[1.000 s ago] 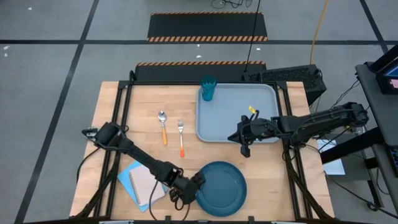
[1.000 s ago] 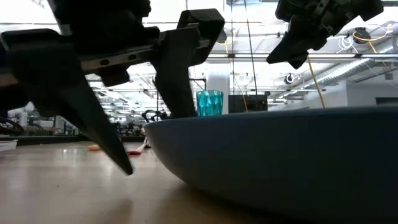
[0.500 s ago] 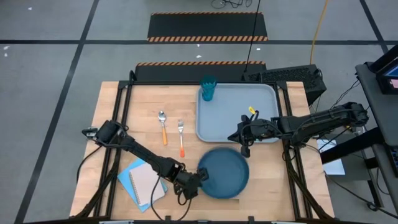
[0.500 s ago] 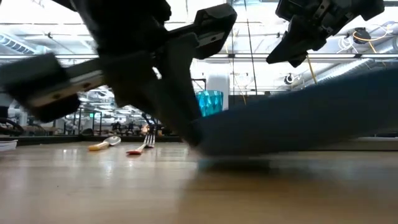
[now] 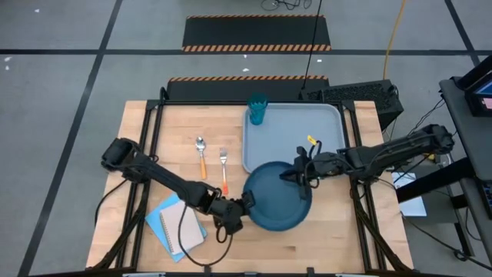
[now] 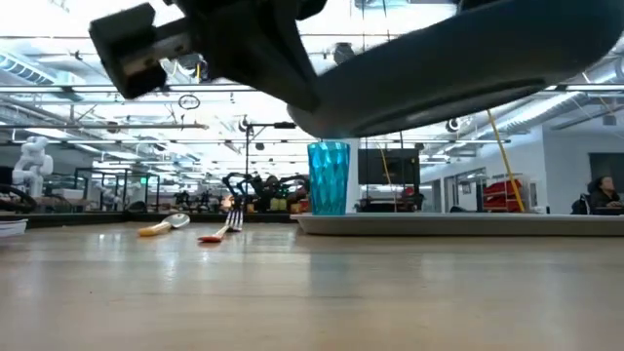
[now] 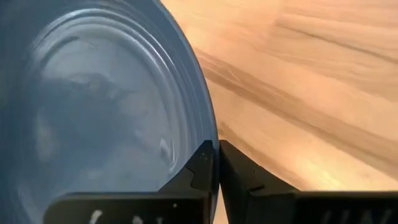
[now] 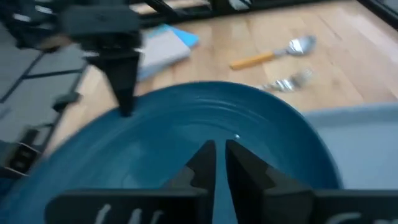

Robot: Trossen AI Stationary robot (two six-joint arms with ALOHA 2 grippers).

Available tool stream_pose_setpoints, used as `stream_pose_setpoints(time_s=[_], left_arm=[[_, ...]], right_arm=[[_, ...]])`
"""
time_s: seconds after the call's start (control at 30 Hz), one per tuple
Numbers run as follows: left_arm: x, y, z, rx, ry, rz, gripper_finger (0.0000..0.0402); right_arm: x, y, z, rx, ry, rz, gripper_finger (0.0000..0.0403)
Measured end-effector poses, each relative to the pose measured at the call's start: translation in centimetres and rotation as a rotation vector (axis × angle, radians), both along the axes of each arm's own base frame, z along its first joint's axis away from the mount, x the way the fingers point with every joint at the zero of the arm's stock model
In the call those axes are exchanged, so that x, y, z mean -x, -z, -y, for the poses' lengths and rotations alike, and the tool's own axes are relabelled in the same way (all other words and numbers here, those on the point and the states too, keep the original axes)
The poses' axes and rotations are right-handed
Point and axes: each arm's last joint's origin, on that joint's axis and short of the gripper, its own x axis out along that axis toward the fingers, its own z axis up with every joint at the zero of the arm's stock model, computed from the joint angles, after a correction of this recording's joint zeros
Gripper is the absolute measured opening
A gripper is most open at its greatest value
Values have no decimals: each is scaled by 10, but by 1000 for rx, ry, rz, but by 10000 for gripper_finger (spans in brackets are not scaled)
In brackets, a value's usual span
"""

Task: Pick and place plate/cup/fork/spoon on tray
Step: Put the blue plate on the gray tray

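The dark teal plate (image 5: pixel 278 196) hangs above the table, partly over the near edge of the grey-blue tray (image 5: pixel 327 123). The low view shows its underside (image 6: pixel 458 68) clear of the wood. My left gripper (image 5: pixel 243 205) is shut on its left rim. My right gripper (image 5: pixel 300 177) hovers over the plate's far right part, its fingers (image 8: pixel 205 155) a narrow slit apart with nothing between them. The teal cup (image 5: pixel 257 110) stands in the tray's far left corner. The spoon (image 5: pixel 201 156) and fork (image 5: pixel 224 171) lie flat on the table left of the tray. My left gripper pinches the plate's rim (image 7: pixel 208 134) between its two fingers, one on the upper face and one underneath. It comes at the plate's left side slanting steeply down from the table's left. The plate is lifted clear, its right side a little higher.
A blue and a white notebook (image 5: pixel 175 225) lie near the front left, beside my left arm. The table's near right part (image 5: pixel 346 238) is bare wood. Cables and a dark box (image 5: pixel 361 96) sit beyond the tray's far right corner.
My left gripper has shut on the plate's left rim, lifted the plate off the table and carried it toward the far edge and the tray. The plate, which lay flat at the front, now hangs clear under my right gripper.
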Motion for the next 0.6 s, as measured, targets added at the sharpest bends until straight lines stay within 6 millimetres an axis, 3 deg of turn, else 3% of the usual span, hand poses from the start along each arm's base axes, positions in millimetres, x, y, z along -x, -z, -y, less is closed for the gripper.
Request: stream_pose_setpoints(time_s=[0.17,0.6], left_arm=[[1,-7,-20,-9,-61,-32,11],[-5,-4,-51,-25,-140,-75,14]], right_arm=[[-4,-19,-20,34,-50,25,70],[-47,-15,-54,99,-107,-253,132]])
